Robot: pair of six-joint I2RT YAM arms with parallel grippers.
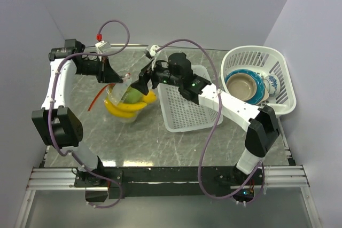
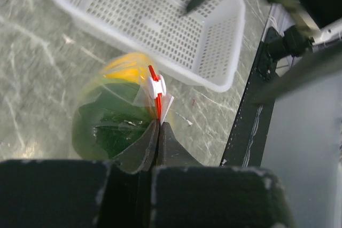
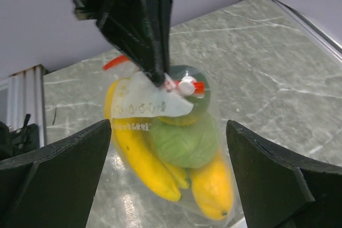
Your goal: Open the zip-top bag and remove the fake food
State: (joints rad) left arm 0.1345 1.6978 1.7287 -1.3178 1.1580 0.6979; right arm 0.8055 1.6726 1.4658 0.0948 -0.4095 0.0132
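l end effector clenched on zip-top bag mouth by slider; bag hangs at counter. r end effector released, jaws wide. zip looks unopened, fake food all inside; opening + removal left.

walls: plain pale lilac-grey | table: grey marbled top, glossy | near edge: aluminium rails

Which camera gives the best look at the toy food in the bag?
Right wrist: the food sits mid-frame, large and sharp, each piece distinct. Left wrist shows only a blurred green-and-yellow lump; top shows it small and partly covered.
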